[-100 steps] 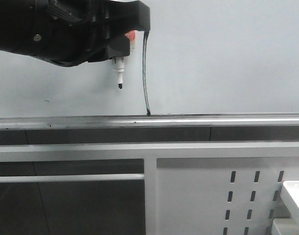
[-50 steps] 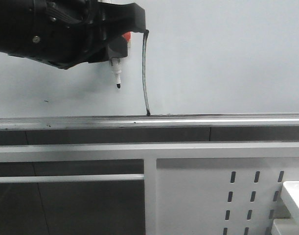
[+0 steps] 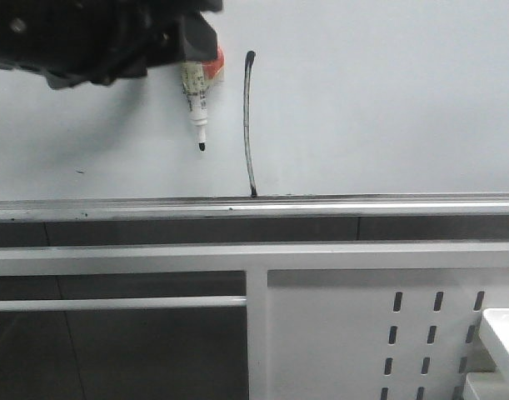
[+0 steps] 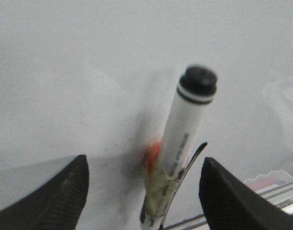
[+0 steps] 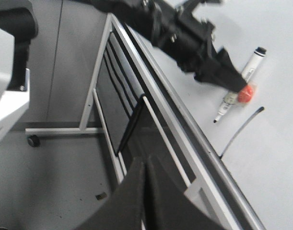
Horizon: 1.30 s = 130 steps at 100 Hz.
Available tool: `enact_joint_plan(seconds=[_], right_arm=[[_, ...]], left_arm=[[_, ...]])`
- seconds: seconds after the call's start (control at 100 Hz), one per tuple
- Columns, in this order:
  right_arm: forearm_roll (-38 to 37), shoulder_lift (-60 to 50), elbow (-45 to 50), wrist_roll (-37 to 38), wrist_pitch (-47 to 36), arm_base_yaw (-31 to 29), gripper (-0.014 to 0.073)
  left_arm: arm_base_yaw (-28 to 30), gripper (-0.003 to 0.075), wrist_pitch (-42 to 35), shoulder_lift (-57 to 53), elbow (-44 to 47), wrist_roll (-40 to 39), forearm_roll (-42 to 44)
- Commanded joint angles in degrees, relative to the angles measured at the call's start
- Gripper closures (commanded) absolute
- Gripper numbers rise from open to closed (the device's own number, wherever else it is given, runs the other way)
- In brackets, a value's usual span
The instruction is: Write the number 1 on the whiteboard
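Observation:
The number 1 (image 3: pixel 247 125) is a thin black stroke on the whiteboard (image 3: pixel 387 100), reaching down to the silver rail (image 3: pixel 362 204). It also shows in the right wrist view (image 5: pixel 240 128). A white marker (image 3: pixel 196 104) with an orange-red blob hangs tip down against the board, just left of the stroke. My left gripper (image 3: pixel 175 37) is at the top left, above the marker. In the left wrist view (image 4: pixel 144 191) its jaws stand wide apart, with the marker (image 4: pixel 184 129) between them and touching neither. My right gripper (image 5: pixel 145 172) is shut and empty, low in front of the board's stand.
Below the rail is a white metal panel with slotted holes (image 3: pixel 362 333). A white tray (image 3: pixel 500 329) sits at the bottom right. The board's stand has a white frame and a caster wheel (image 5: pixel 33 140) on the grey floor.
My left arm has drawn back up and to the left, uncovering the top of the stroke. The marker has stayed in the same place on the board.

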Motion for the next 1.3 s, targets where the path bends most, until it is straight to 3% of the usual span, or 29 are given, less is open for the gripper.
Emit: enact_joint_plan(seconds=[0.0, 0.13, 0.27, 0.36, 0.45, 0.6, 0.76, 1.05, 1.18, 1.29], right_arm=[[-2.03, 0.37, -1.28, 0.19, -3.71, -0.49, 0.0645], [-2.27, 0.37, -1.28, 0.19, -3.71, -0.49, 0.0645], [-2.27, 0.37, -1.28, 0.19, -4.2, -0.49, 0.0645], [-2.27, 0.37, -1.28, 0.19, -6.25, -0.49, 0.0645], [-2.42, 0.37, -1.28, 0.19, -10.5, -0.49, 0.0645], [-2.42, 0.47, -1.28, 0.19, -14.79, -0.49, 0.0645], [-0.57, 0.47, -1.28, 0.19, -10.23, -0.49, 0.0645], [-0.34, 0.47, -1.28, 0.19, -6.52, -0.49, 0.0645], [-0.34, 0.47, -1.28, 0.19, -6.52, -0.49, 0.0645], [-0.34, 0.47, -1.28, 0.19, -6.52, -0.49, 0.0645]], left_arm=[[-0.93, 0.0244, -4.6, -5.86, 0.85, 3.57, 0.51], [-2.05, 0.0259, -4.23, -14.34, 5.89, 4.53, 0.51], [-2.08, 0.0364, -0.19, -25.58, 11.43, 4.91, 0.51], [-2.08, 0.0514, 3.15, -33.69, 14.42, 8.46, 0.51], [-2.08, 0.0741, 6.74, -41.6, 16.73, 14.7, 0.61], [-2.08, 0.074, 11.02, -52.3, 18.47, 18.0, 0.62], [-2.08, 0.074, 12.38, -58.56, 19.01, 18.0, 0.62], [-2.08, 0.074, 12.36, -60.21, 19.01, 18.0, 0.62], [-2.08, 0.074, 12.67, -60.21, 18.56, 18.0, -8.41], [-2.08, 0.074, 12.67, -60.21, 18.67, 18.0, -9.99]])
